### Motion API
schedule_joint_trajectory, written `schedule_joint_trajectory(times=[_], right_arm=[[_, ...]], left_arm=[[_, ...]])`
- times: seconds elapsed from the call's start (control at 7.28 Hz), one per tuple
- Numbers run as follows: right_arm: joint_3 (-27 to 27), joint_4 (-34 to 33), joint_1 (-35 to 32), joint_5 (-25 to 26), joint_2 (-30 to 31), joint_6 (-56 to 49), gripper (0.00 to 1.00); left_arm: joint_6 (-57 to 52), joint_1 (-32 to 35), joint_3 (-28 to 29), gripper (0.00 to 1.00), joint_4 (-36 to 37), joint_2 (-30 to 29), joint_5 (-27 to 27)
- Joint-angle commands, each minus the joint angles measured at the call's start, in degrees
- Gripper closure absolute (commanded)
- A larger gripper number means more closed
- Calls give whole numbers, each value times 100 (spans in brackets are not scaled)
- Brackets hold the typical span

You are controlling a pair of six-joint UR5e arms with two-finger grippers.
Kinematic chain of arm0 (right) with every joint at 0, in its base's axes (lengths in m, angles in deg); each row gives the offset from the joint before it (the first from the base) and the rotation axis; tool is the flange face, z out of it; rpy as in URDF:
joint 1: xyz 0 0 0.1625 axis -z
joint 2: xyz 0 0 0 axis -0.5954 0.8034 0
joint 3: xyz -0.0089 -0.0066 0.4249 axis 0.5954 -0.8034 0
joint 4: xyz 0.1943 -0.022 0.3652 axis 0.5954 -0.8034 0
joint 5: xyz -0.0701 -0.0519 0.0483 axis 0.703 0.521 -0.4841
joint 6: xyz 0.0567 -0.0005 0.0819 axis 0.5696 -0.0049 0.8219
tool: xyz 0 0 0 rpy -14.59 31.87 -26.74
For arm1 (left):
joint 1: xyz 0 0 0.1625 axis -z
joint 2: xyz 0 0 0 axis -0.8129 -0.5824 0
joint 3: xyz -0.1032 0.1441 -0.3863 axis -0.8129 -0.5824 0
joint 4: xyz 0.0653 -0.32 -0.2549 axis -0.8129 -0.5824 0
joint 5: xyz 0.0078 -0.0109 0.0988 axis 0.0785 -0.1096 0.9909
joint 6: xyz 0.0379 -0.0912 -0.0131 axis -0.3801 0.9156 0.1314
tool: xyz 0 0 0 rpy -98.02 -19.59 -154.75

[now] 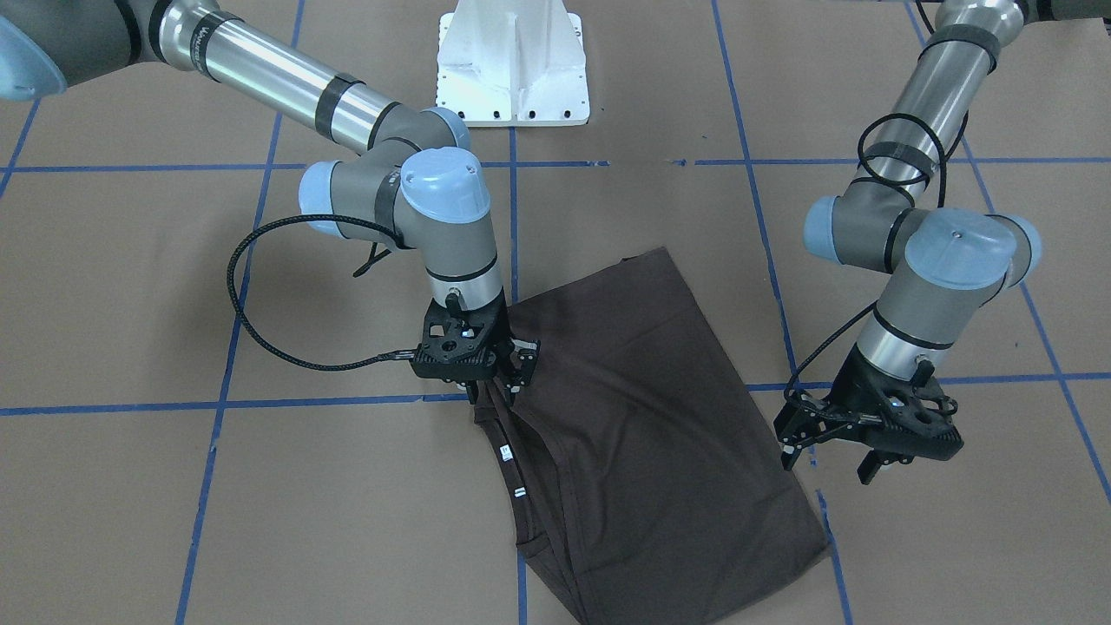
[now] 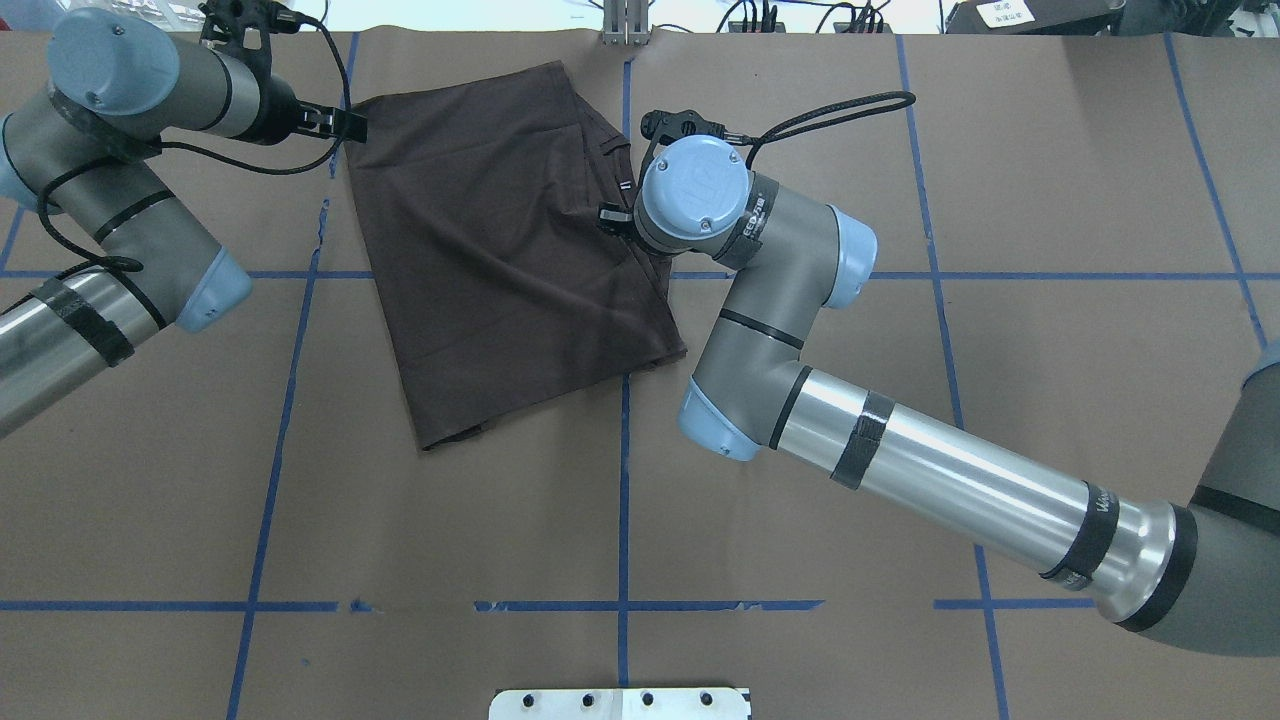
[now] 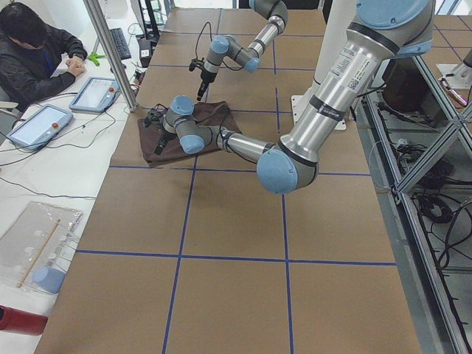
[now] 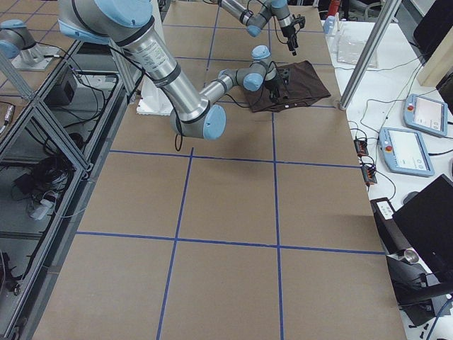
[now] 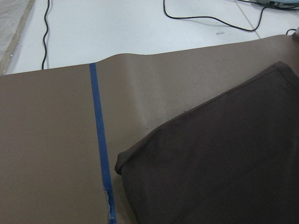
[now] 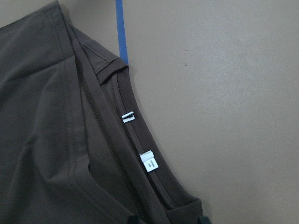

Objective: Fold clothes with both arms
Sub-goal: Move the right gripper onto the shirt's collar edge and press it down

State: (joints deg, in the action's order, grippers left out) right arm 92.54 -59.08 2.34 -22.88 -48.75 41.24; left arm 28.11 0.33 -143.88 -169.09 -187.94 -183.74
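Overhead exterior shows the dark brown T-shirt (image 2: 500, 260) folded into a long rectangle, lying flat on the far half of the worktop (image 2: 1050, 250). Its long axis runs from the far edge back toward the robot, skewed to the robot's right at the near end. The collar (image 6: 132, 135) with its white tags (image 6: 148, 163) lies along the right-hand long edge, at the far end. The right pincer (image 1: 502, 384) stands on that edge, fingertips on either side of the fold; whether it grips I cannot tell. The left pincer (image 1: 825, 464) hangs spread just off the opposite far corner, clear of the cloth. The right arm (image 2: 770, 260) covers part of the collar edge. A white pedestal base (image 1: 512, 78) sits well apart.
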Motion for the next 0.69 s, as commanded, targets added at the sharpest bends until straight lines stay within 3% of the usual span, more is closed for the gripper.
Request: schedule_joint_trajectory(times=[0.0, 0.55], right_arm=[[-120, 3, 124, 237, -12, 5, 51], [-155, -14, 203, 290, 23, 14, 53]], left_arm=[[1, -4, 7, 0, 0, 15, 9], [9, -4, -2, 0, -9, 50, 9]])
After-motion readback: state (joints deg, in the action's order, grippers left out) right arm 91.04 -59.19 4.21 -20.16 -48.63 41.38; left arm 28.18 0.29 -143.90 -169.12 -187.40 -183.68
